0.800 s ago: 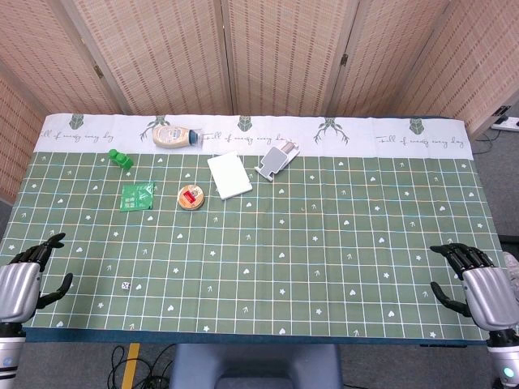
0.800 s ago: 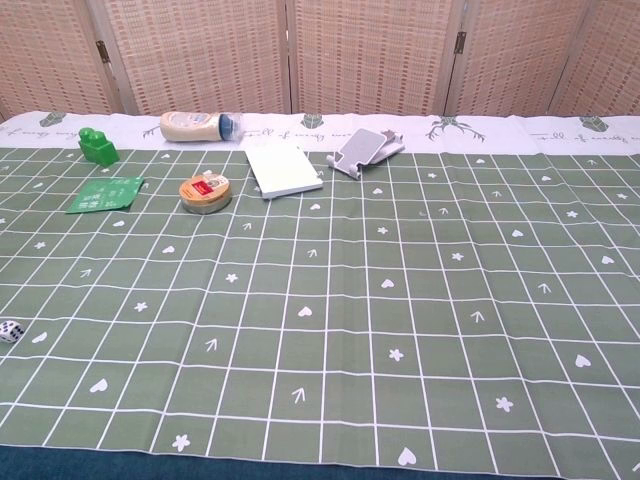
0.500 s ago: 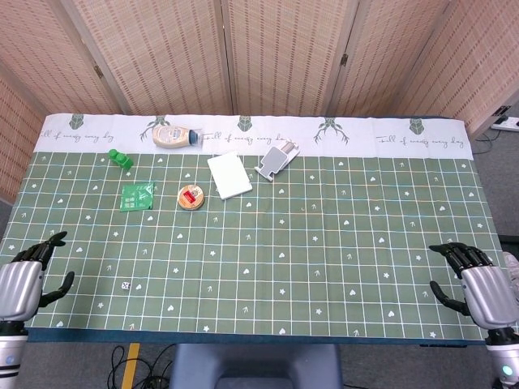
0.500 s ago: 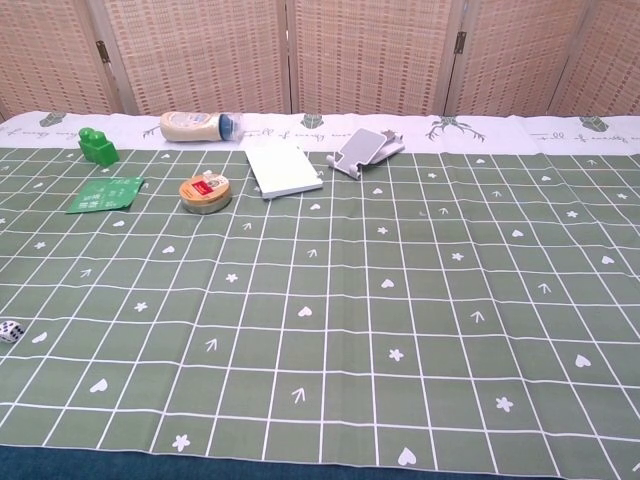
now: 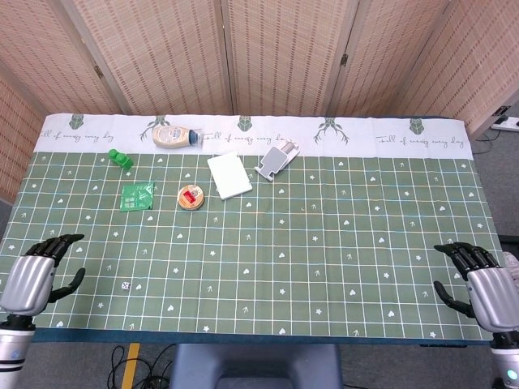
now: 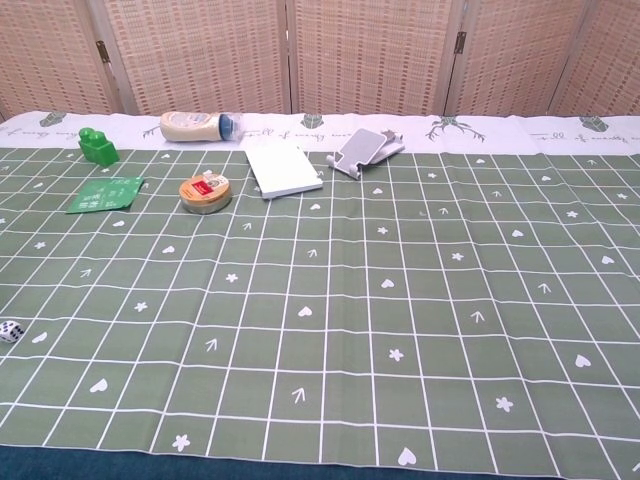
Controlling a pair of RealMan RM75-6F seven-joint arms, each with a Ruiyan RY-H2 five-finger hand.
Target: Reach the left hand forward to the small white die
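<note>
Table: a green cloth (image 5: 324, 243) with a white grid and small white hearts, stars and arrows covers the top; a white band (image 5: 365, 130) with deer prints and script runs along the far edge.
Room: woven folding screens (image 5: 276, 49) stand behind the table; grey floor shows at both sides.
Bottle: a beige sauce bottle (image 5: 173, 135) lies on its side on the white band, cap toward the right; what is in it cannot be told.
Tin: a small round tin (image 5: 190, 197) with a red label on top sits on the green, just right of a green packet (image 5: 136, 196) lying flat.
Other things: a green toy block (image 5: 120, 158) stands near the far left; a white pad (image 5: 229, 174) lies flat beside a grey stand (image 5: 276, 157), the two apart.
Die: the white die (image 5: 126, 285) sits near the front left edge, well apart from everything else; the chest view shows it at its left border (image 6: 9, 331).
Left hand: the left hand (image 5: 36, 271) hovers at the front left corner, fingers spread and lightly curled, holding nothing, near the die but apart from it.
Right hand: the right hand (image 5: 480, 285) hovers at the front right corner, fingers apart, holding nothing.
</note>
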